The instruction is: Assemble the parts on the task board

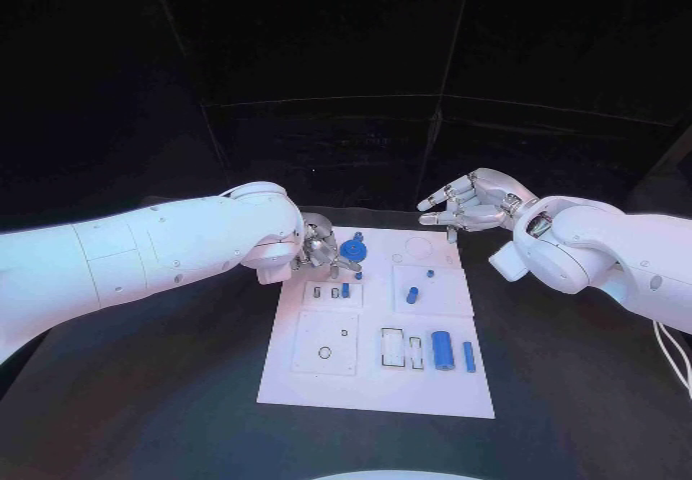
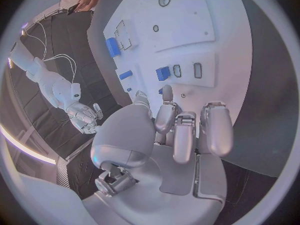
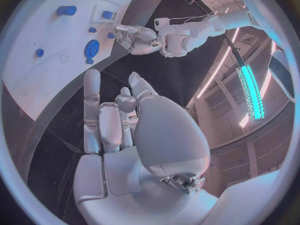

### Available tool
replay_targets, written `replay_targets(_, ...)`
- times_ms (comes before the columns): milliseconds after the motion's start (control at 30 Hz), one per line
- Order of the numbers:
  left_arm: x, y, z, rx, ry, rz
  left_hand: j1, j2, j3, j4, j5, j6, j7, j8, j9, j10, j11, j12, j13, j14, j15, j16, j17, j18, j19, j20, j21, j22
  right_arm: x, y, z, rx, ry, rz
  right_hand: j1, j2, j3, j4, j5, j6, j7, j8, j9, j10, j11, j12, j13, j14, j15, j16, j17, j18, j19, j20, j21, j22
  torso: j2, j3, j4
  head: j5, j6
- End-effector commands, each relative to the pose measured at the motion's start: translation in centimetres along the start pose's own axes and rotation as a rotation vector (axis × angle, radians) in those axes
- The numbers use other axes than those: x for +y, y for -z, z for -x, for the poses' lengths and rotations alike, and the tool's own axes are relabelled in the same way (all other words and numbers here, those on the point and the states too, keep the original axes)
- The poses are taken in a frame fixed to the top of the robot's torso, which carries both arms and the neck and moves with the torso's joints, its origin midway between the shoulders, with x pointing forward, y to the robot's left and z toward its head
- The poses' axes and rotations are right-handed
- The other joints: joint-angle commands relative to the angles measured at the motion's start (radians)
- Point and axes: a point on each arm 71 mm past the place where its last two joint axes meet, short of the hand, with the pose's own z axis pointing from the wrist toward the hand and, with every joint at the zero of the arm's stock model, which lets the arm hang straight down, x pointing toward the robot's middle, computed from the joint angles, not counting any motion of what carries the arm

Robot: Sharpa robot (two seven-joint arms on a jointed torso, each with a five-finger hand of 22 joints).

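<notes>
The task board (image 1: pixel 378 375) lies flat in the middle of the black table (image 1: pixel 159 400), with small blue parts spread over it. The left hand (image 1: pixel 320 252) hangs over the board's far left corner, its fingers curled inward and pointing toward the board's middle. A round blue part (image 1: pixel 355 249) sits just beside those fingertips, touching or nearly so; from the head view it seems pinched, but the left wrist view does not show a clear grip, so I cannot tell whether the hand actually holds it. A small blue peg (image 1: pixel 345 290) stands in a recess just nearer than the hand, and an oval blue part (image 1: pixel 413 295) lies to its right. Two longer blue pieces, a thick cylinder (image 1: pixel 443 350) and a thin bar (image 1: pixel 469 356), lie side by side near the board's near right edge. The right hand (image 1: pixel 472 200) is raised beyond the board's far right corner, fingers loosely bent and apart, holding nothing, well apart from every part.
</notes>
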Motion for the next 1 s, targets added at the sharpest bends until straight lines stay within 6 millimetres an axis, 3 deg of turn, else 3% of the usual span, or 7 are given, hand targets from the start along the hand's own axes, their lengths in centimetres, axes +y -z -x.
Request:
replay_targets(33,0.0,-0.3,-0.2,0.034,-0.047,0.036,-0.001,0.009,-0.008,0.000,-0.003,-0.010,-0.002,0.007,0.003,-0.004,-0.001,-0.002,-0.004,0.104,0.000,0.003,0.263,-0.019,0.002,-0.001,0.002,-0.004,0.1,-0.1,0.1,-0.018,0.014,-0.003,-0.011,-0.001,-0.006,-0.002,0.007,-0.002,-0.001,0.003,0.001,0.000,0.001,0.004,0.001,0.031,-0.001,0.002,-0.001,0.005,0.007,0.000,-0.002,0.001,0.000,-0.0005,0.0003,0.000,-0.004)
replay_targets(1000,-0.9,-1.5,-1.1,0.116,-0.110,0.075,0.021,0.020,-0.007,-0.007,0.013,-0.034,0.002,0.015,0.025,-0.016,0.002,-0.011,-0.013,0.104,0.002,0.003,0.263,-0.015,-0.010,0.001,-0.008,-0.019,0.1,-0.5,0.0,-0.016,0.016,-0.011,-0.009,0.000,-0.005,-0.004,0.027,-0.014,0.001,0.001,-0.001,-0.022,0.003,-0.018,-0.017,0.025,0.000,-0.011,-0.013,0.005,0.005,0.001,-0.005,0.000,0.000,-0.0008,0.0007,0.001,-0.021)
